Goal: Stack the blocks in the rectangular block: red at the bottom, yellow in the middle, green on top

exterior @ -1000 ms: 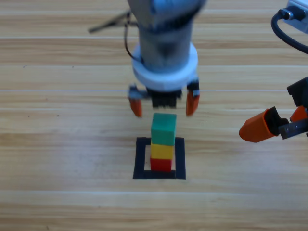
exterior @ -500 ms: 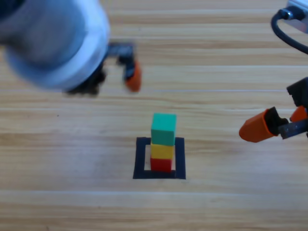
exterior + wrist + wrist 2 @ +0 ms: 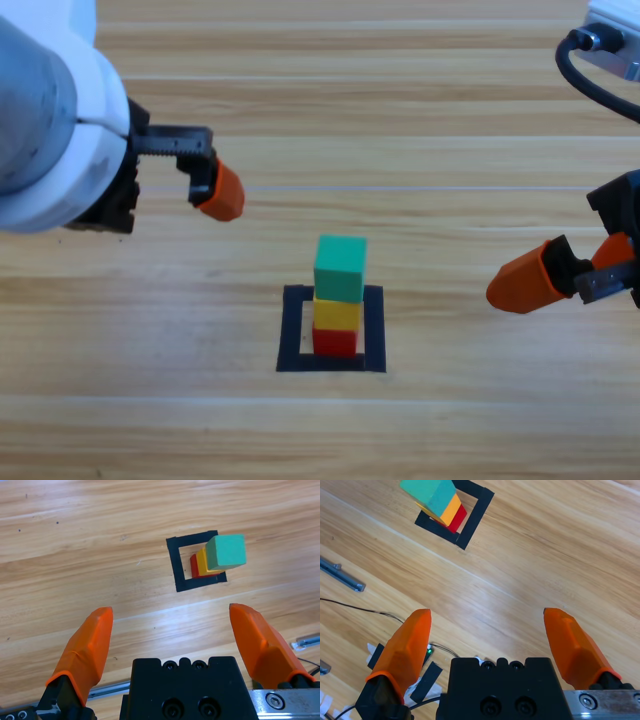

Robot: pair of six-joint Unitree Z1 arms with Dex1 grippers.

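Three cubes stacked inside the tape square

We see red [image 3: 335,343] at the bottom, yellow [image 3: 337,315] on it and green [image 3: 340,268] on top, the column upright within the black outline [image 3: 292,330] on the wood.

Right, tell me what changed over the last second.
The left pincer, open and empty, pulled away from above the stack toward the table's left side. The right pincer shifted only slightly. The green cube, yellow cube and red cube stayed stacked inside the black tape square.

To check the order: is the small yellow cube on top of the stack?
No, the teal-green cube is on top; the yellow cube sits between it and the red cube.
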